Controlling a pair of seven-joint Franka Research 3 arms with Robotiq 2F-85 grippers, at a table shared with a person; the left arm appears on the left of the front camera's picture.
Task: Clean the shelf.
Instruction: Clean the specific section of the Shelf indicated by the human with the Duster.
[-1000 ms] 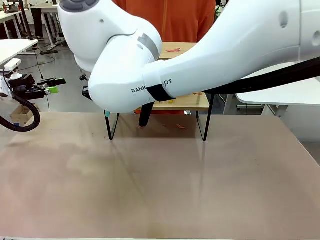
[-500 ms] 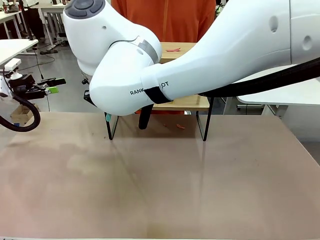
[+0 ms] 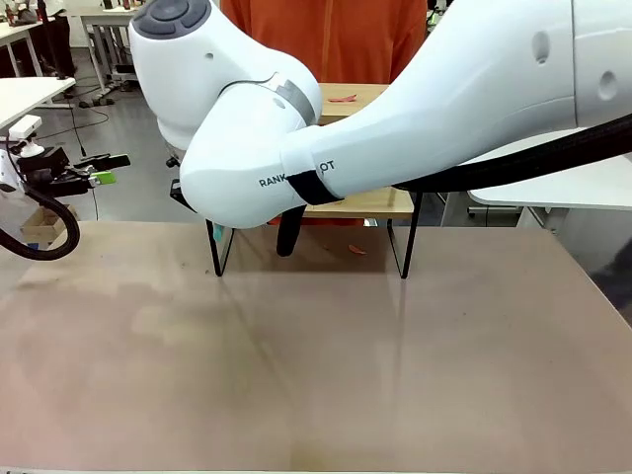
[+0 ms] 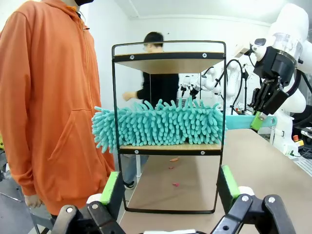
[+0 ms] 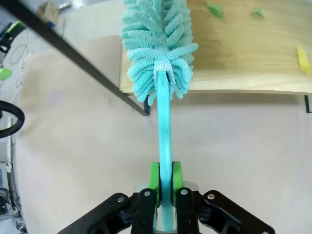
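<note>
The shelf (image 4: 168, 146) is a two-tier rack of light wooden boards in a thin black frame, and it stands at the table's far side (image 3: 370, 202). A teal fluffy duster (image 4: 161, 124) lies along its lower board. Its flat teal handle (image 5: 164, 126) runs back to my right gripper (image 5: 165, 183), which is shut on it. From above, the duster head (image 5: 158, 44) rests on the board's end. Off the table's left edge, my left gripper (image 4: 168, 187) hangs open and empty, facing the shelf's side (image 3: 111, 170).
Small orange scraps (image 4: 174, 159) lie on the table under the shelf. Green and yellow scraps (image 5: 214, 9) lie on the lower board, and a red scrap (image 3: 343, 98) on the top board. A person in an orange hoodie (image 4: 48, 97) stands behind the shelf. My right arm (image 3: 395, 118) hides much of the shelf.
My right arm has shifted slightly right and down with the duster. The left arm has not moved.
</note>
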